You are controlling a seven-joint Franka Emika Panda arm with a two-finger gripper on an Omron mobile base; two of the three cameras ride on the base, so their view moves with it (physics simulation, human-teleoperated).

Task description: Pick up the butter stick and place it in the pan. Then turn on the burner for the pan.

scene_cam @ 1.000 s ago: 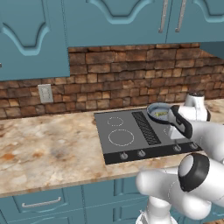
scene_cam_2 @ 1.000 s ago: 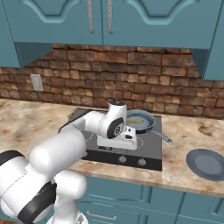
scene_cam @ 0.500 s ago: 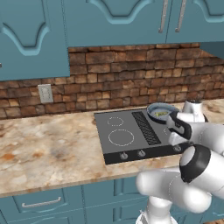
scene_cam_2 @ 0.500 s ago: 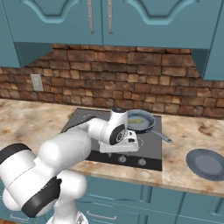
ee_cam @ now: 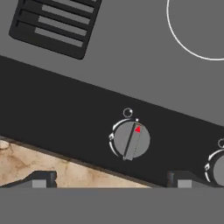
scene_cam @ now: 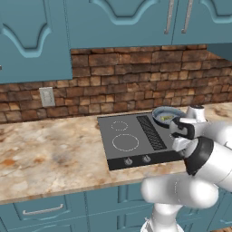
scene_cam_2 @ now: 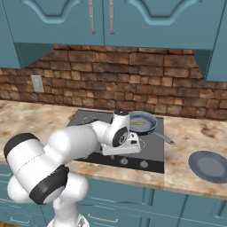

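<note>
The grey-blue pan [scene_cam_2: 142, 123] sits on the back right burner of the black cooktop [scene_cam_2: 95, 122], its thin handle [scene_cam_2: 165, 139] pointing to the front right. A pale yellow butter stick [scene_cam_2: 139, 123] lies inside it, and both the pan [scene_cam: 166, 116] and the butter stick [scene_cam: 166, 118] also appear in the left base view. My gripper [ee_cam: 111, 180] points down at the cooktop's front panel, open and holding nothing. Between its fingertips [ee_cam: 41, 179], slightly further on, sits a grey knob [ee_cam: 130, 140] with a red pointer.
A second knob [ee_cam: 217, 169] is at the right edge of the hand view, beyond the right fingertip. A vent grille [ee_cam: 57, 26] and a burner ring [ee_cam: 199, 30] lie past the knob panel. A grey plate [scene_cam_2: 210, 166] rests on the marble counter [scene_cam_2: 26, 119] right of the cooktop.
The hand has come down and forward from beside the pan to just above the cooktop's front knob panel. Its jaws stay open. The butter stick stays in the pan.
</note>
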